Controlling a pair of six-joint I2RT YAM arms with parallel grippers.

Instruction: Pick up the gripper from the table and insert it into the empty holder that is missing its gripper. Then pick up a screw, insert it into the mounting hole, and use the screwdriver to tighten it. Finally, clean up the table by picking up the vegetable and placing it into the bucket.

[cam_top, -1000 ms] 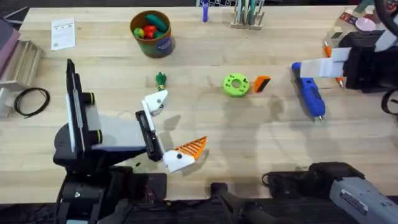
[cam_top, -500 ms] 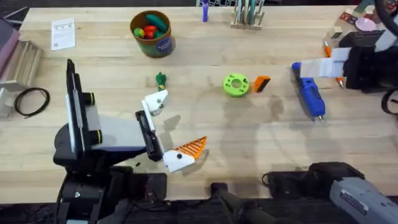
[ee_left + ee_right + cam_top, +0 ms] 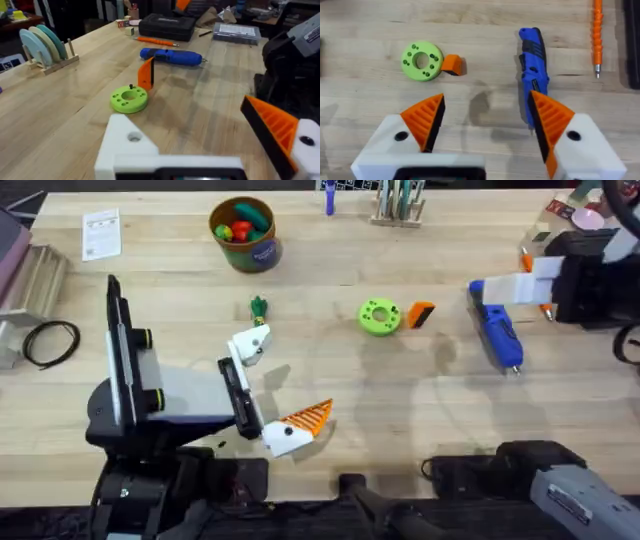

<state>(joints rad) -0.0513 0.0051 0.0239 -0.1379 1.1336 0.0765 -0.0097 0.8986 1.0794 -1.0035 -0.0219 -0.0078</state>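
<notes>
Obscured and cropped items, current frames

Overhead: the right arm's gripper [image 3: 520, 280] lies partly under its own black housing, which hides most of the thin orange tool [image 3: 527, 260]; finger spacing there cannot be read. The bucket [image 3: 248, 242] hides the lower parts of the produce inside it. The 2 arm bases are cropped by the near edge. Left wrist view: the holder [image 3: 131, 146] and the orange pad [image 3: 272, 124] are both cropped. A black screw is visible in the green disc.
</notes>
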